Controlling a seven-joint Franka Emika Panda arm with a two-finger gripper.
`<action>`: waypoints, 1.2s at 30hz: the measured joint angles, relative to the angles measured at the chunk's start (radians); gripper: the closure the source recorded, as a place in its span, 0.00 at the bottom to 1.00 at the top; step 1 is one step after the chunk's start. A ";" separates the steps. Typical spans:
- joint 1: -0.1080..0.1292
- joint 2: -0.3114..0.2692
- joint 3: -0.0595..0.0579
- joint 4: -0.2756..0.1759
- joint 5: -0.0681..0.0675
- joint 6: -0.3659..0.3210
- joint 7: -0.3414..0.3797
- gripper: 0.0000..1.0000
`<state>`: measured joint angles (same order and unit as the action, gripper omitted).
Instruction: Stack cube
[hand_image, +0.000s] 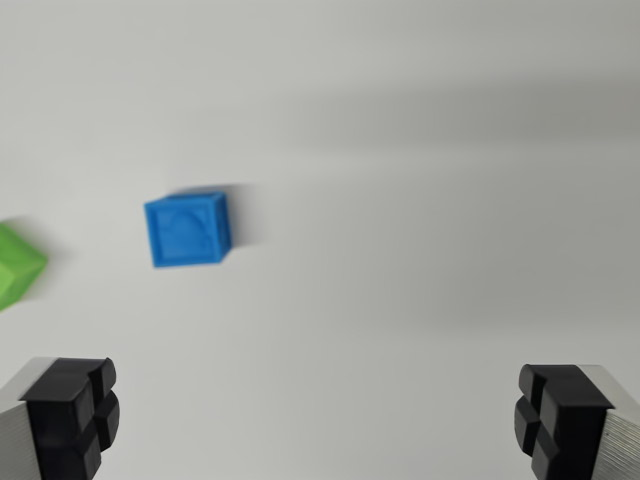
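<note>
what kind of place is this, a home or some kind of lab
Most likely a lab or robot test bench: a bare white tabletop, just two small toy-like blocks, a blue cube and a green cube, and an open gripper over them.

Two cubes lie on the surface (420, 200), apart from each other. One cube (188, 229) sits left of centre in the wrist view; the other cube (16, 264) lies at the wrist view's left edge, partly cut off, slightly lower in the picture.
</note>
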<state>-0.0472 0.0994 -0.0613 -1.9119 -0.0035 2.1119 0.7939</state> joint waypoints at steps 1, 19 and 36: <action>0.001 0.000 0.000 -0.001 0.000 0.000 0.000 0.00; 0.017 0.002 0.011 -0.029 0.000 0.024 -0.022 0.00; 0.046 0.011 0.032 -0.074 0.000 0.068 -0.063 0.00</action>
<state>-0.0012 0.1102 -0.0289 -1.9863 -0.0034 2.1798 0.7305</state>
